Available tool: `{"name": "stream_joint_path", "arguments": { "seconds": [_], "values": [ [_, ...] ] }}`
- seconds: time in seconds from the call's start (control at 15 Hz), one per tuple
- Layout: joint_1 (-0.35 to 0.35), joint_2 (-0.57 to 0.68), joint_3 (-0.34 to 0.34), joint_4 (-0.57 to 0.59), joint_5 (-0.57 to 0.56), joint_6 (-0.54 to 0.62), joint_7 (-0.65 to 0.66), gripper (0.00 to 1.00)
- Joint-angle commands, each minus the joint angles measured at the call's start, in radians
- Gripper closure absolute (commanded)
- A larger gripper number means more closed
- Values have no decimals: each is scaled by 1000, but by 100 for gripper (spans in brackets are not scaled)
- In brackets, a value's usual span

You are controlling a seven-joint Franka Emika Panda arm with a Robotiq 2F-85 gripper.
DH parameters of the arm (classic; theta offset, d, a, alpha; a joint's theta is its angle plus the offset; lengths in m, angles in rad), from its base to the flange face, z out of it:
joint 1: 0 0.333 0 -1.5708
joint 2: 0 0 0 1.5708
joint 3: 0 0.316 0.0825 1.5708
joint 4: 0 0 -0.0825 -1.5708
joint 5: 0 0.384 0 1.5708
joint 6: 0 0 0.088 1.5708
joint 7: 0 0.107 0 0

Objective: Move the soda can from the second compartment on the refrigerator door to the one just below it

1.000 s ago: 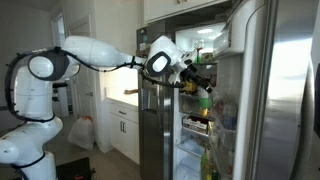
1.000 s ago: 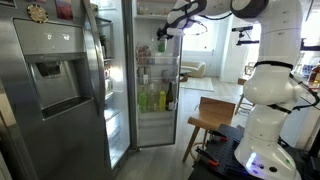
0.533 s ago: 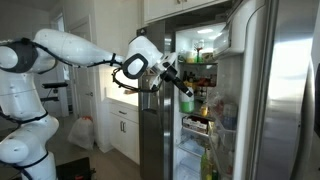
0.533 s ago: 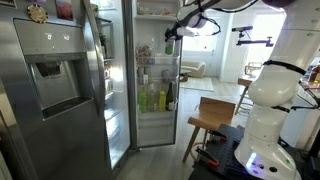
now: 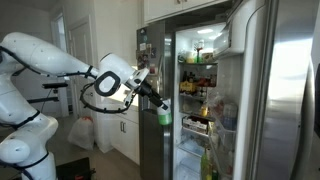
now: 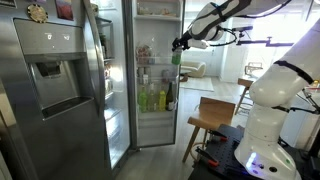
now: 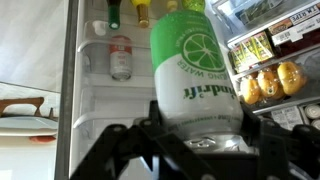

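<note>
A small green cylindrical soda can [image 7: 195,70], printed with a lime slice on a green panel, is grasped by the black end effector [image 7: 200,142]. The fingers [image 7: 115,148] are clenched on the end of the can nearest the wrist camera.

The can is held in open air, clear of every compartment. In an exterior view it [image 5: 163,113] is seen at five o'clock of the white robot arm's wrist [image 5: 112,83], in front of the open refrigerator. In an exterior view it [image 6: 176,58] is seen just beside the three o'clock edge of the wide refrigerator door [image 6: 131,60], level with the upper clear plastic bins of the door's white inner lining.

In the wrist view a silver can with a red label [image 7: 121,57] is seen standing in a door bin at nine o'clock of the can. Rounded yellow-orange items [image 7: 265,85], too blurred to be identified, are seen at three o'clock. A row of yellow-green bottles [image 6: 155,100] is held in a lower door bin, at eleven o'clock of the can.
</note>
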Motion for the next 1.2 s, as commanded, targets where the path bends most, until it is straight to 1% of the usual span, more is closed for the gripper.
{"name": "stream_joint_path", "arguments": {
  "seconds": [0.0, 0.13, 0.27, 0.33, 0.6, 0.8, 0.87, 0.93, 1.0, 1.13],
  "values": [
    [-53, -137, 60, -212, -22, 156, 56, 52],
    [-84, -135, 94, -273, -5, 269, 61, 52],
    [-128, -120, 143, -309, 2, 371, 86, 52],
    [-154, -75, 170, -280, 9, 412, 92, 52],
    [-294, -23, 315, -284, 58, 531, 125, 52],
    [-401, 36, 428, -262, 113, 595, 106, 52],
    [-420, -4, 452, -234, 128, 527, 106, 52],
    [-453, 6, 486, -219, 140, 529, 104, 52],
    [-466, 7, 485, -202, 133, 527, 101, 52],
    [-512, -1, 526, -163, 136, 527, 103, 52]
  ]
}}
